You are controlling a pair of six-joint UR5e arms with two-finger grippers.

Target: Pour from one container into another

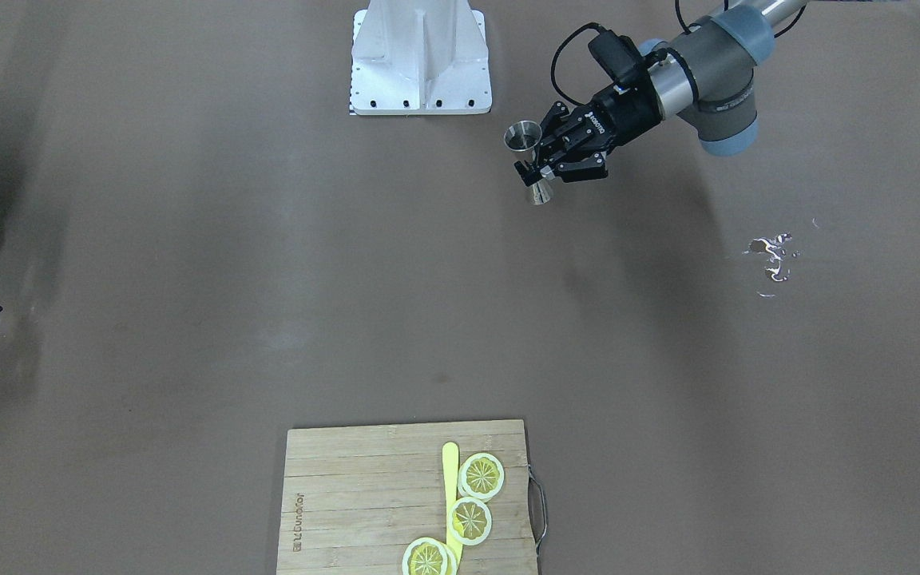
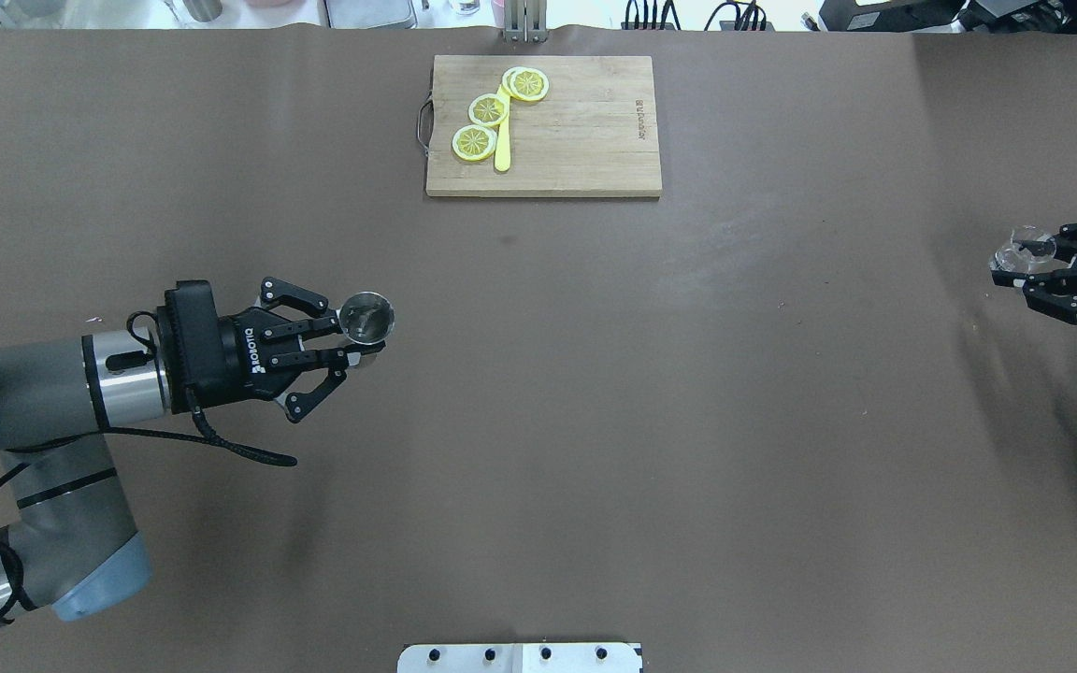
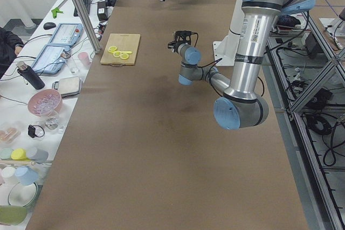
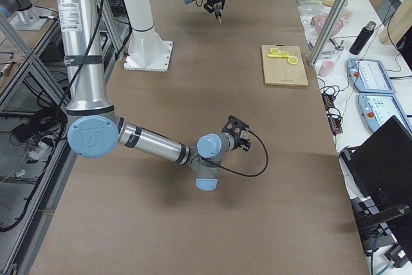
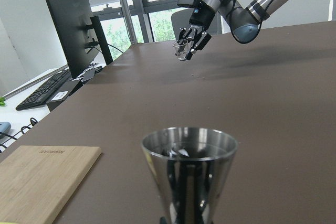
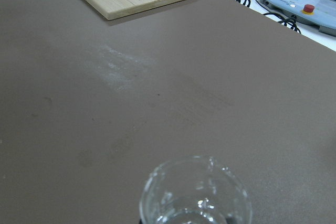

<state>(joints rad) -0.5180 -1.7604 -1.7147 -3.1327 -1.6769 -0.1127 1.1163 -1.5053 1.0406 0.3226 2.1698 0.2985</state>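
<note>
A steel jigger (image 2: 367, 316) stands upright in my left gripper (image 2: 351, 339), which is shut on its narrow waist, at the table's left. The front view shows the jigger (image 1: 524, 136) held above the table by the same gripper (image 1: 538, 164). In the left wrist view its open cup (image 5: 189, 174) fills the foreground. My right gripper (image 2: 1025, 266) is at the far right edge, shut on a clear glass (image 2: 1015, 247). The glass (image 6: 195, 192) sits upright with its mouth open upward. I cannot tell the contents of either vessel.
A wooden cutting board (image 2: 585, 131) with lemon slices (image 2: 488, 109) and a yellow knife (image 2: 502, 150) lies at the far middle. The robot base (image 1: 420, 64) stands at the near side. A small shiny patch (image 1: 771, 255) lies on the table under the left arm.
</note>
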